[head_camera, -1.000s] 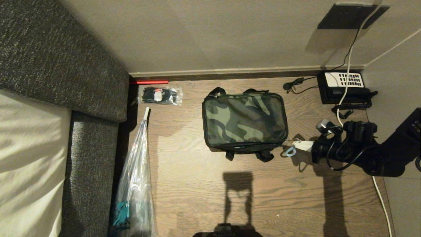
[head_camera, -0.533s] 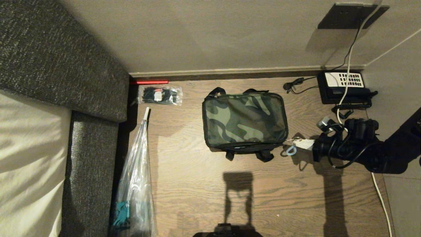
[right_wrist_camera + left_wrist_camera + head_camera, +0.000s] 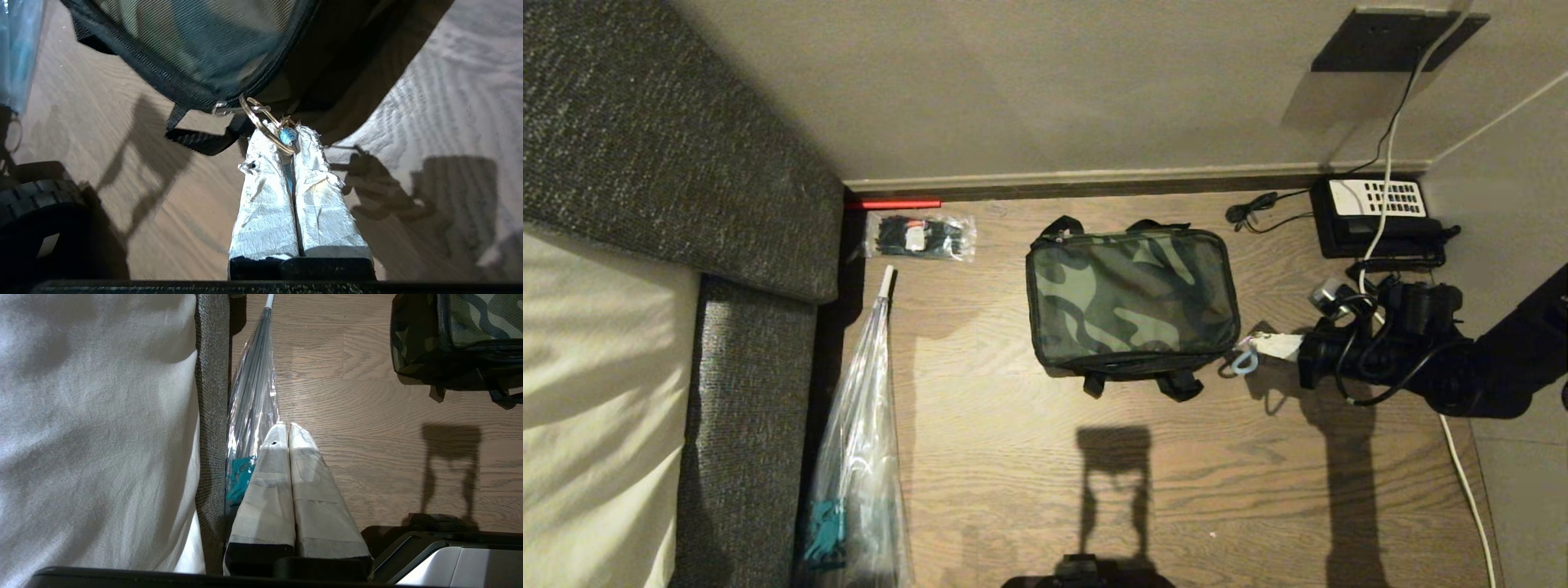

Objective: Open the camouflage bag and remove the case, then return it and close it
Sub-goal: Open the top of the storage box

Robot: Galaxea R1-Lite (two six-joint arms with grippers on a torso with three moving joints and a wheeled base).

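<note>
In the head view, the boxy soft camouflage bag [image 3: 1132, 302] with green-and-dark top and black sides is seen lying zipped on the wooden floor [image 3: 1029, 490], near the wall. At its near right corner the right pincer [image 3: 1262, 349], wrapped in pale tape, is clenched on the light blue zipper pull [image 3: 1242, 363], presumably so that the zip can be drawn round the corner and the bag opened. The black hard case is not seen; it is judged to be inside the bag. A black telephone with a white keypad [image 3: 1378, 214] stands against the wall beyond; no writing on it can be read.

In the left wrist view, the left pincer [image 3: 286, 430] is shown clenched and empty, parked beside a clear-wrapped umbrella [image 3: 253, 396] at the edge of the bed.

In the right wrist view, the blue pull [image 3: 287, 136] is nipped between the taped fingers [image 3: 265, 196], a metal ring [image 3: 263, 122] linking it to the slider. No brand or label is legible.
</note>
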